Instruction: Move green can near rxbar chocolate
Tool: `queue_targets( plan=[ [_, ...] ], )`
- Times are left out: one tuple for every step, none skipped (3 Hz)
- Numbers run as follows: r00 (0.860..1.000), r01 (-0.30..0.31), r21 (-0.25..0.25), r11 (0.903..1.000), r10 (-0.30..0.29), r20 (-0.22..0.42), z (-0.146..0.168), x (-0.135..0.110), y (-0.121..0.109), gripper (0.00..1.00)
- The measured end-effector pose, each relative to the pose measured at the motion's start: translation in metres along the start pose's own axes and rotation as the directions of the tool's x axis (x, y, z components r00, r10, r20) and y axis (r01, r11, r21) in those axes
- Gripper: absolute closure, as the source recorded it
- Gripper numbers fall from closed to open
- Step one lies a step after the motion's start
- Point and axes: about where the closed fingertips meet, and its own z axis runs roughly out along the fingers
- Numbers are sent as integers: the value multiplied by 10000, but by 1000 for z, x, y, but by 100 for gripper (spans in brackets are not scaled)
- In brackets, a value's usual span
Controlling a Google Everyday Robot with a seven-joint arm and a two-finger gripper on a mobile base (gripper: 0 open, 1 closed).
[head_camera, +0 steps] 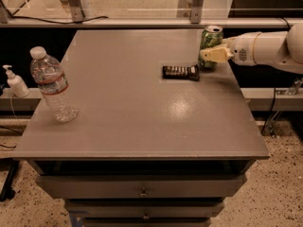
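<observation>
The green can (209,40), with a pale mottled pattern and a silver top, stands upright on the grey table (142,112) near its far right edge. The rxbar chocolate (180,72), a flat dark bar with pale lettering, lies just left of and in front of the can, very close to it. My gripper (211,54) reaches in from the right on a white arm and sits at the can's right side, level with its lower half, with a pale finger (217,55) across the can's front.
A clear plastic water bottle (52,85) stands at the table's left side. A small pump bottle (15,82) sits on a ledge left of the table. Drawers run below the tabletop. A rail with metal posts runs behind the table.
</observation>
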Motion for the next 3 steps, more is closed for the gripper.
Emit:
queue_targets(
  plan=[
    [10000,83,23,10000,-84,55,-3,-1,-3,0],
    [9999,95,28,10000,-95,69,-4,0,-3,0],
    [9997,204,129,9997,-205,138,-9,-4,-6,0]
  ],
)
